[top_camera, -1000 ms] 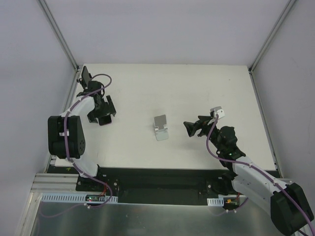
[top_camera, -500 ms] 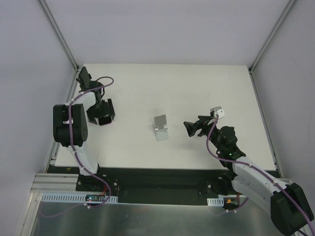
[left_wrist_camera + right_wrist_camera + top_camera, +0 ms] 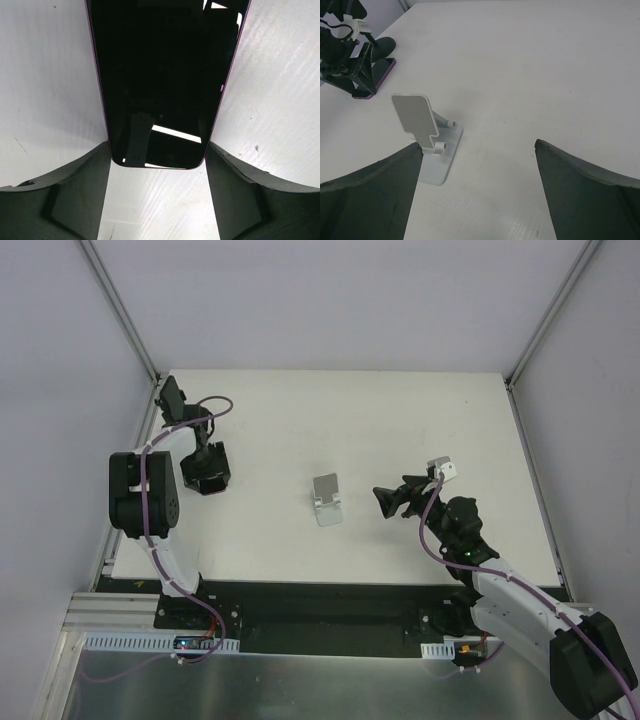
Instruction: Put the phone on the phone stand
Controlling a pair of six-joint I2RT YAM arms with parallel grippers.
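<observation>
Two arms: only the left one has moved over the last second; the right has kept its pose.
Right gripper [image 3: 383, 502]: it sits on the near side of the table, just right of the stand. Its jaws are spread wide and carry nothing.
Stand: the small white plastic phone stand [image 3: 326, 499] has a tilted backplate and stands upright mid-table. It is bare and has not shifted.
Table: the flat white tabletop [image 3: 420, 420] carries everything.
Left gripper [image 3: 205, 468]: it is farther back on the left and now points straight down. Its jaws are parted astride the phone, with the dark fingers [image 3: 65, 200] level with the phone's long edges. The pads already press on it.
Phone: the black-screened slab phone with a purple rim [image 3: 160, 80] lies flat on the table at the far left. It is well apart from the stand and not lifted.
Change: a second ago the left gripper hung at a slant with its elbow nearer the base. The elbow has since swung inward and the gripper has squared up over the phone (a small move, mostly done half a second back).
Meaning: the approach looks finished and the jaws have just closed on the phone. Lifting and carrying to the stand both remain.
</observation>
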